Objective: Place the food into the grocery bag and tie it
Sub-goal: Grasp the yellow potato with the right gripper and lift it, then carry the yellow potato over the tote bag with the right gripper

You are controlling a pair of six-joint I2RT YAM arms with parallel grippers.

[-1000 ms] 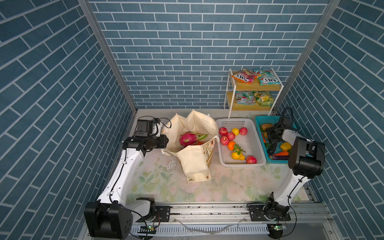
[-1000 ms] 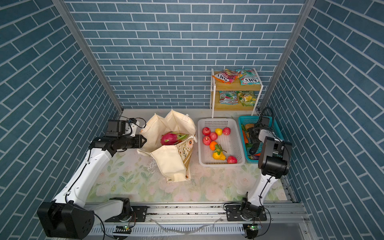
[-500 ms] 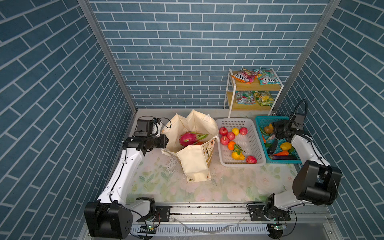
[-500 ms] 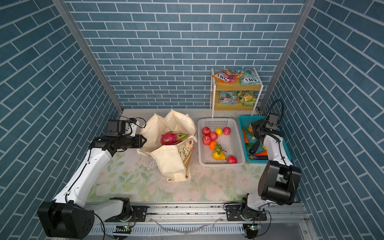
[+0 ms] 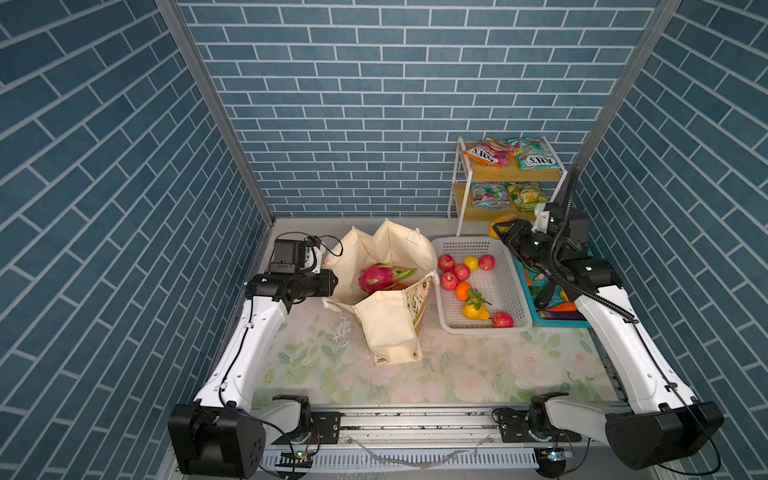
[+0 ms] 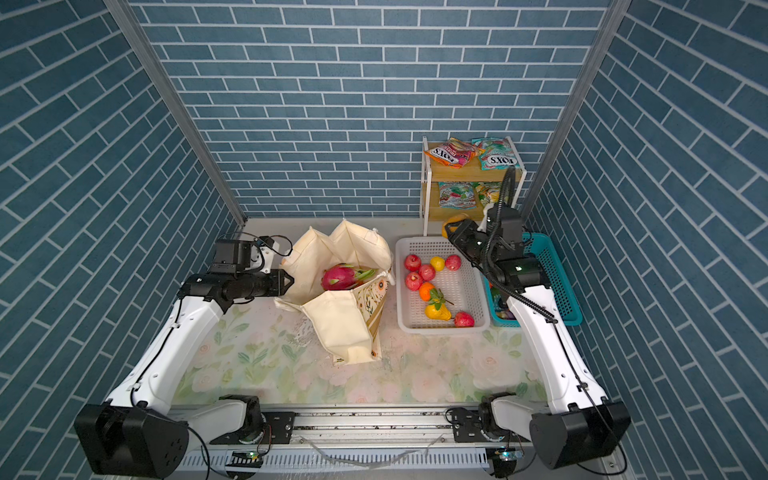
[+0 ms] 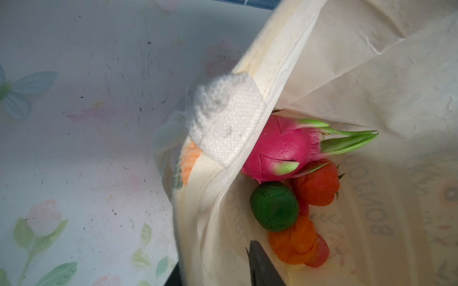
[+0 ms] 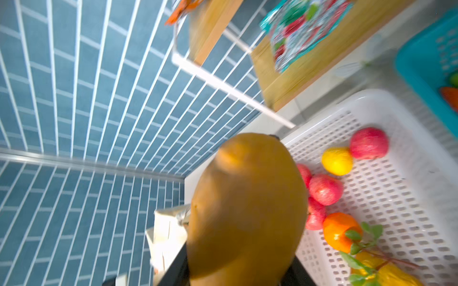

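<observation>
The cream grocery bag [image 5: 390,328] [image 6: 336,328] stands open left of centre in both top views. Inside lie a pink dragon fruit [image 5: 376,278] [image 7: 280,148], a green ball [image 7: 273,205], a red fruit [image 7: 317,184] and an orange piece [image 7: 292,241]. My left gripper [image 5: 330,282] [image 6: 286,282] [image 7: 215,262] is open around the bag's left rim, with cloth between its fingers. My right gripper [image 5: 500,228] [image 6: 453,228] [image 8: 238,270] is shut on a big yellow-orange fruit [image 8: 247,203], held in the air over the far right corner of the white basket [image 5: 482,330].
Red apples [image 5: 446,262], a lemon [image 5: 471,262], an orange [image 5: 462,291] and a yellow pear [image 5: 476,311] lie in the white basket. The teal basket [image 6: 557,282] holds more produce. A small shelf [image 5: 536,176] at the back right carries snack packets [image 5: 488,151]. Brick walls close in on three sides.
My right gripper has risen out of the teal basket with the yellow-orange fruit and swung left and back to the white basket's far corner. The left arm and the bag have not moved.
</observation>
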